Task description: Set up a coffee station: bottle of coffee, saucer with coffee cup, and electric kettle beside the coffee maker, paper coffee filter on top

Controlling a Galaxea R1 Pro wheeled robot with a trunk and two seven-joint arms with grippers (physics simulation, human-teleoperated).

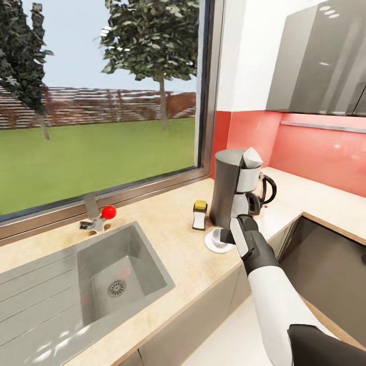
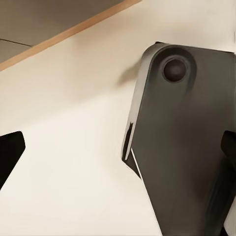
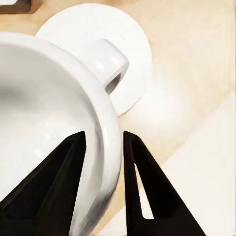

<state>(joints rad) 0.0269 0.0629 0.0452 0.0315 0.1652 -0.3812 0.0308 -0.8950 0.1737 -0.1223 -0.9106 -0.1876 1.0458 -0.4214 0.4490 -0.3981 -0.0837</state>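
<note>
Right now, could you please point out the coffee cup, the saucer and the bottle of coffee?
coffee cup (image 3: pixel 49 113): right wrist view, on its inner wall.
saucer (image 3: pixel 123 39): right wrist view, on its bare top face.
bottle of coffee (image 1: pixel 199 217): head view, on its white label.

No readable text, brand, number or sign in any view. Bottle (image 1: pixel 200 215) near coffee maker (image 1: pixel 235 188): pale label on front, no lettering resolvable. Coffee maker front: plain silver-white panel, no markings legible. Cup (image 3: pixel 54 132) and saucer (image 3: pixel 130 54) in right wrist view: plain white, unprinted. Left wrist view: dark robot part, unmarked. Wall cabinets (image 1: pixel 320 61) far right: glossy grey, no lettering.
</note>
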